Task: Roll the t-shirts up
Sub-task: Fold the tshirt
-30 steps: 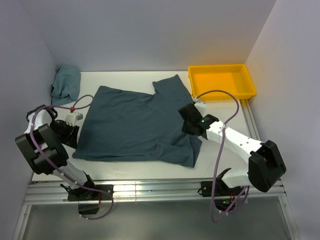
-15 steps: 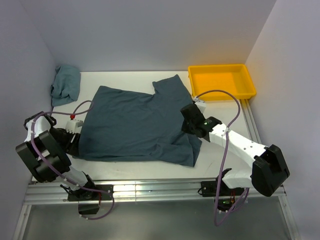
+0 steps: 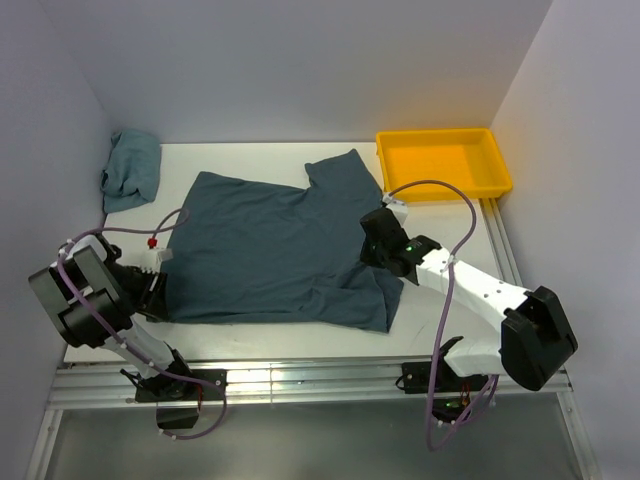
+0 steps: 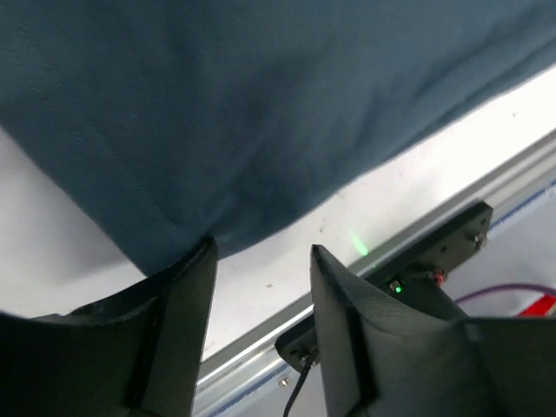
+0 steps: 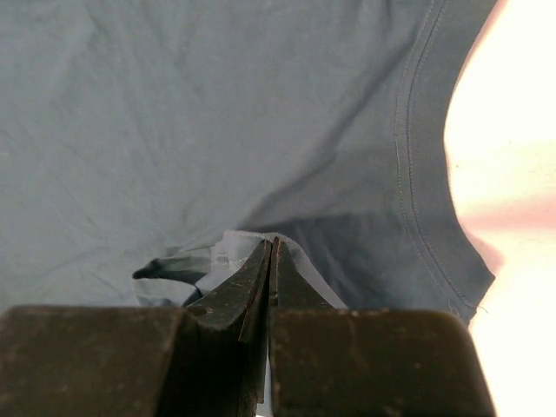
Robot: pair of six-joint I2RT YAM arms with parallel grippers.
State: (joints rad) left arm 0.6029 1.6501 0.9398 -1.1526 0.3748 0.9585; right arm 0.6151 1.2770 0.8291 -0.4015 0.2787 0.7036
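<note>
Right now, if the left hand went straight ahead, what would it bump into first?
Probably the dark blue t-shirt. Its near edge lies just in front of the open left hand.

The slate-blue cotton t-shirt (image 3: 270,250) is soft, matt knit cloth, finely ribbed up close, with a stitched hem. The crumpled teal cloth (image 3: 131,168) looks just as dull and soft. The yellow plastic tray (image 3: 500,165) is smooth with a slight sheen. The white table (image 3: 280,338) is flat, smooth and matt. The silver metal rail (image 3: 300,385) looks brushed. The left tool (image 4: 261,261) and the right tool (image 5: 269,252) have matt black plastic fingers.
</note>
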